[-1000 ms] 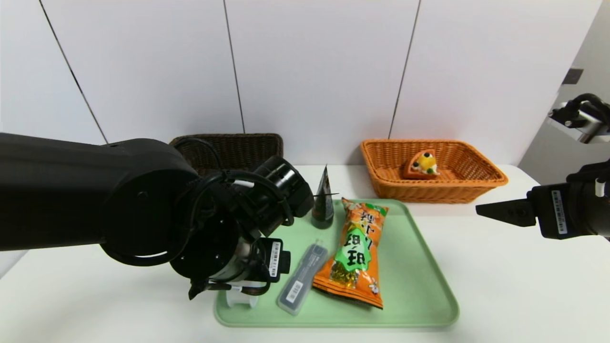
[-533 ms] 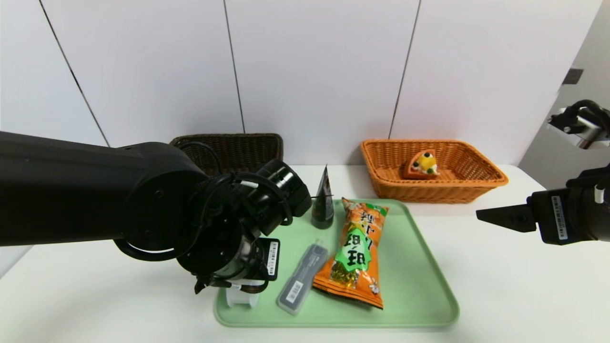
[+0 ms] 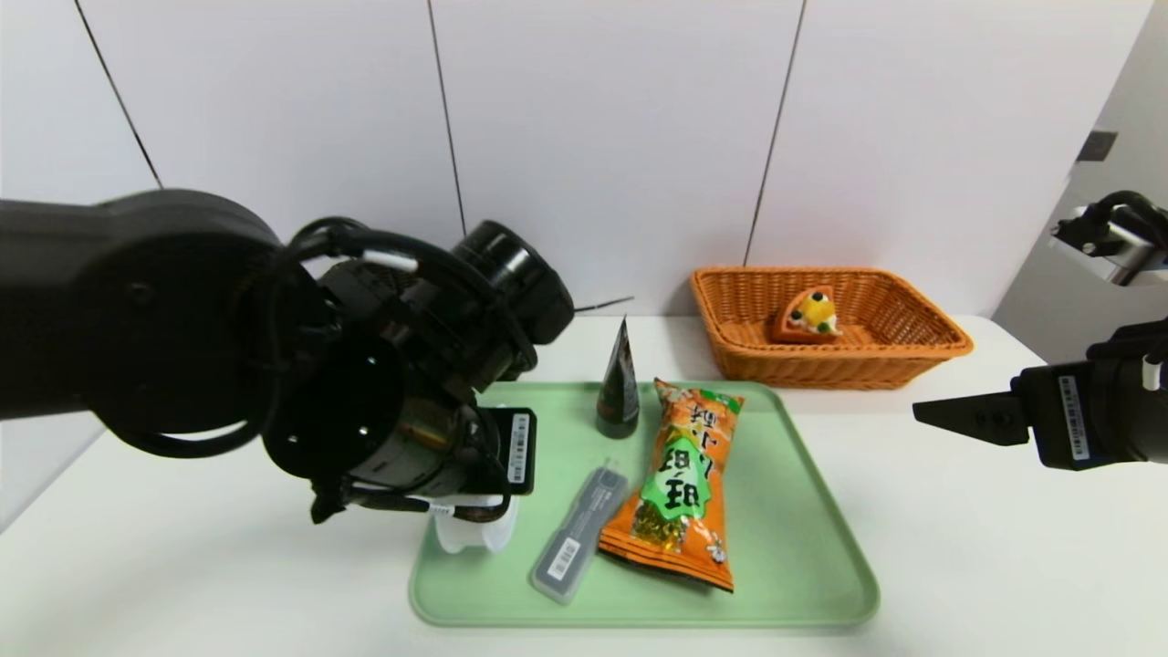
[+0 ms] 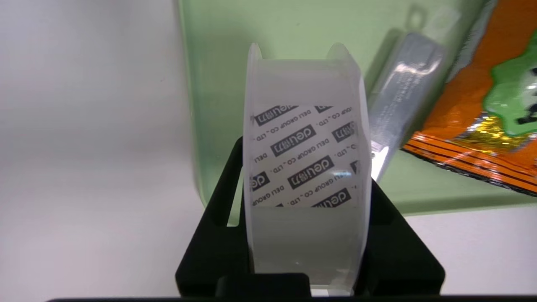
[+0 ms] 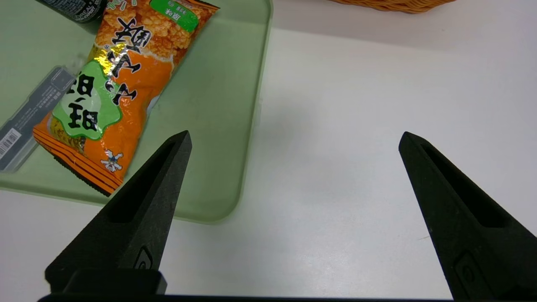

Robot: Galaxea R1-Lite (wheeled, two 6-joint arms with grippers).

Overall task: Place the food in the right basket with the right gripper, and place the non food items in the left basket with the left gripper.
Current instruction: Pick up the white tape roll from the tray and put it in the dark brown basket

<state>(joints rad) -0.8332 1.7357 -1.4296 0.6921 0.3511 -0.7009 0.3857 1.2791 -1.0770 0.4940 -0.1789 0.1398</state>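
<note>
Green tray (image 3: 785,547) beneath clamped tape roll (image 3: 474,531)

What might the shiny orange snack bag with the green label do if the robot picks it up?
The shiny orange snack bag with the green label would probably crinkle and squash a bit, since it's a puffy packet. It may feel slippery, because its wrapper looks glossy. It probably won't roll, as it lies flat.

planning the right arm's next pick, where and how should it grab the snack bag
I'd take the snack bag across its narrow middle, coming from above with the right gripper open, one finger on each long side. It lies flat and lengthwise, and its long right side faces bare tray; the case crowds its lower left, so keep higher up.
</note>
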